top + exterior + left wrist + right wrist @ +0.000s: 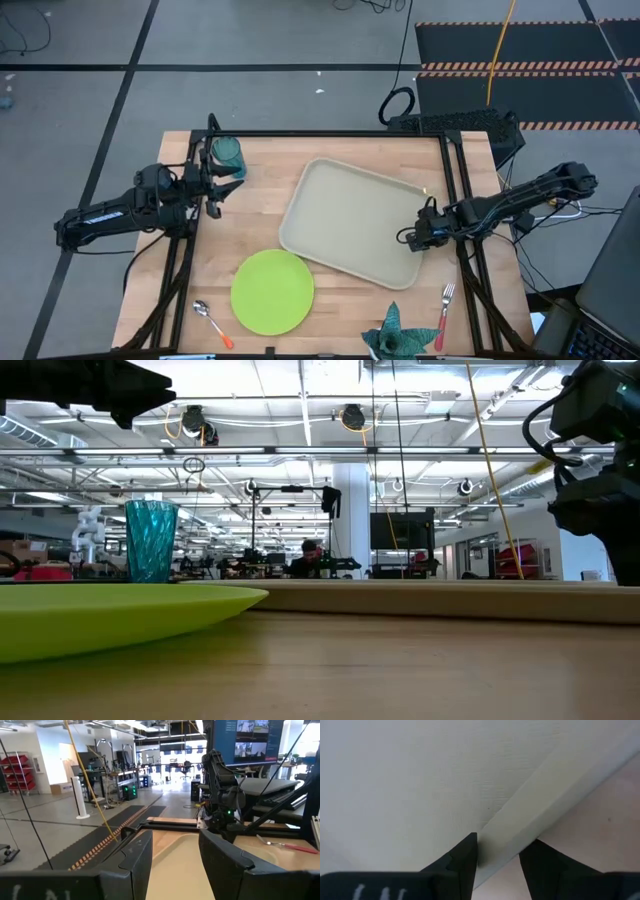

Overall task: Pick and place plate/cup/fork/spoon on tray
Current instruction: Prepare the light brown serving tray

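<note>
The beige tray [350, 215] lies askew on the wooden table. My right gripper [408, 238] points down at its right rim and is shut on it. The lime-green plate [272, 291] lies flat near the table's near edge. The teal cup [228, 155] stands upright at the far left. My left gripper [213, 192] waits just on the near side of the cup, open and empty. The orange-handled spoon [212, 322] lies at the near left. The red-handled fork [443, 315] lies at the near right. My right gripper holds the tray's raised rim [500, 837] near its right near corner, pinched between the two fingers, one inside the tray and one outside. The fingers come from above, pointing down, and lie across the rim. The tray rests on the table.
A spiky teal-green leafy object [393, 335] sits at the near edge between plate and fork. A black frame [330, 133] runs around the table top. Bare wood lies between the cup, the plate and the tray.
</note>
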